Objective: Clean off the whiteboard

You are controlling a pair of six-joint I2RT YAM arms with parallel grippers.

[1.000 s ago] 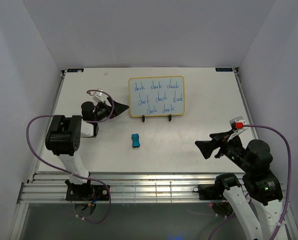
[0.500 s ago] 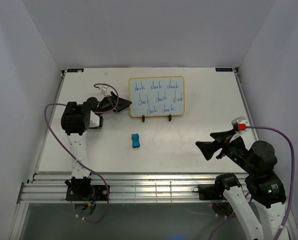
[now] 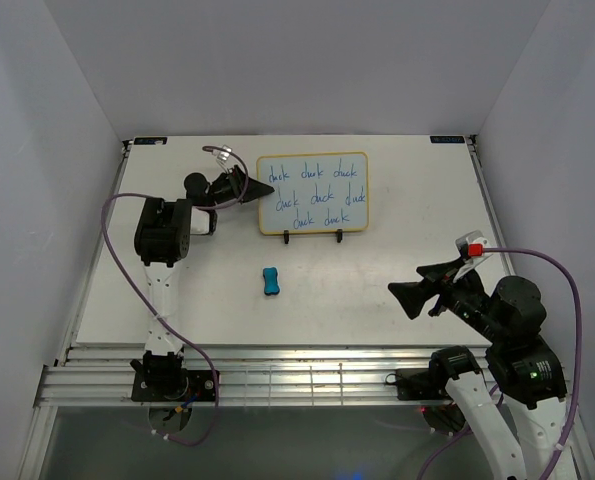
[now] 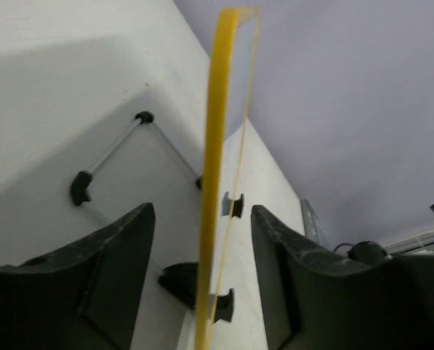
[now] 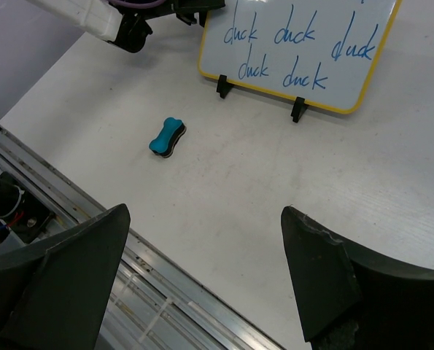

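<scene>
White surface (image 3: pixel 377 280) holds the whiteboard (image 3: pixel 312 193); left fingers (image 4: pixel 114 270) open astride its edge, right fingers (image 5: pixel 78 270) open lower right.

You see a small blue bone-shaped eraser (image 3: pixel 269 281) lying flat on the white counter (image 3: pixel 397 230). It sits in front of the whiteboard (image 3: pixel 287 238), apart from its two feet. A ribbed metal rail (image 3: pixel 307 372) lines the counter's near edge.
</scene>
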